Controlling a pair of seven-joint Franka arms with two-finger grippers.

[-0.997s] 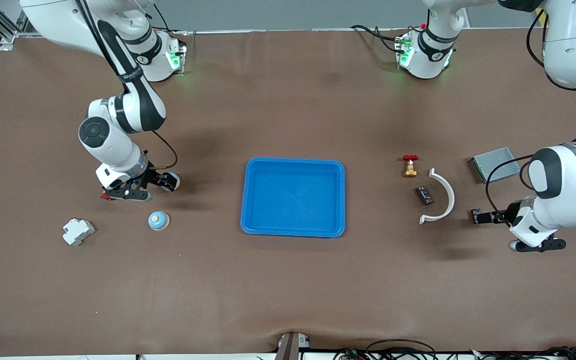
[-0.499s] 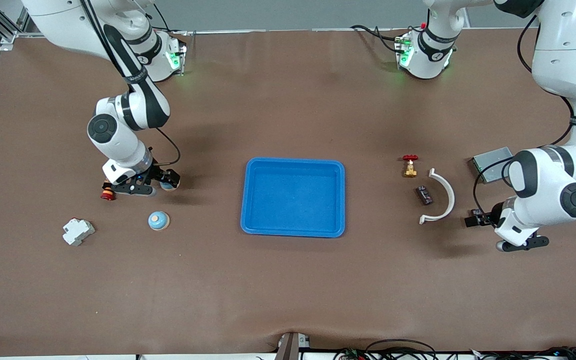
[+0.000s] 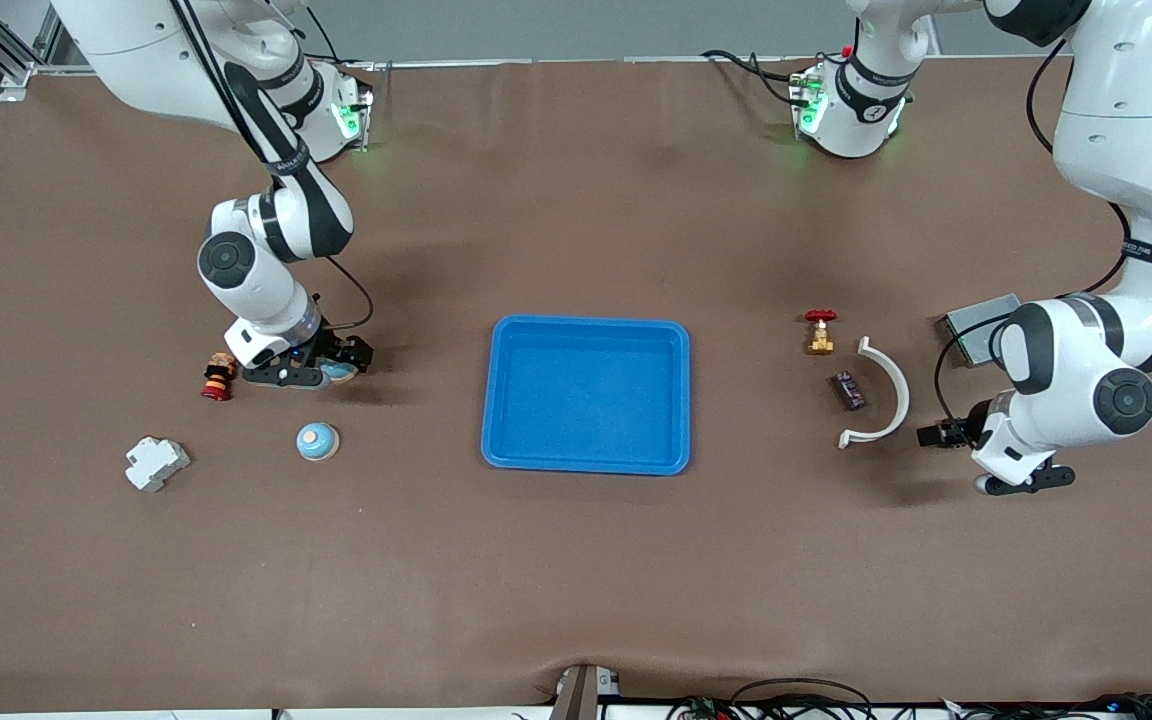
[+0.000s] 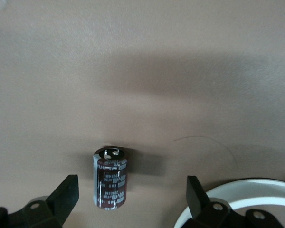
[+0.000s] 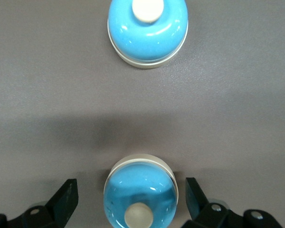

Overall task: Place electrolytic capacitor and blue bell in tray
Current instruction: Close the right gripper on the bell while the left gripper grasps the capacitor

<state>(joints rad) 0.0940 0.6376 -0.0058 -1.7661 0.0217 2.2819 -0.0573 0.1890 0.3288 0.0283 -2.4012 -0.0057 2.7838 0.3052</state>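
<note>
The bright-blue tray (image 3: pixel 586 325) lies mid-table. The dark electrolytic capacitor (image 3: pixel 847 390) (image 4: pixel 110 178) lies on its side toward the left arm's end, beside a white curved piece (image 3: pixel 881 395). My left gripper (image 3: pixel 1021 482) (image 4: pixel 131 184) hangs open near that piece, touching nothing. Two blue bells stand toward the right arm's end. My right gripper (image 3: pixel 281 377) (image 5: pixel 130 186) is open, its fingers on either side of one blue bell (image 3: pixel 340 372) (image 5: pixel 140 197). The second bell (image 3: pixel 317 441) (image 5: pixel 147 31) stands nearer the front camera.
A red-handled brass valve (image 3: pixel 820 332) and a grey metal plate (image 3: pixel 981 325) lie near the capacitor. A small red-and-brown stacked part (image 3: pixel 218 378) sits beside the right gripper. A white-grey block (image 3: pixel 156 463) lies nearer the front camera.
The right gripper has shifted toward the tray onto the bell, uncovering the red-and-brown part. The left arm has moved toward the white curved piece and capacitor. Both grippers stayed open.
</note>
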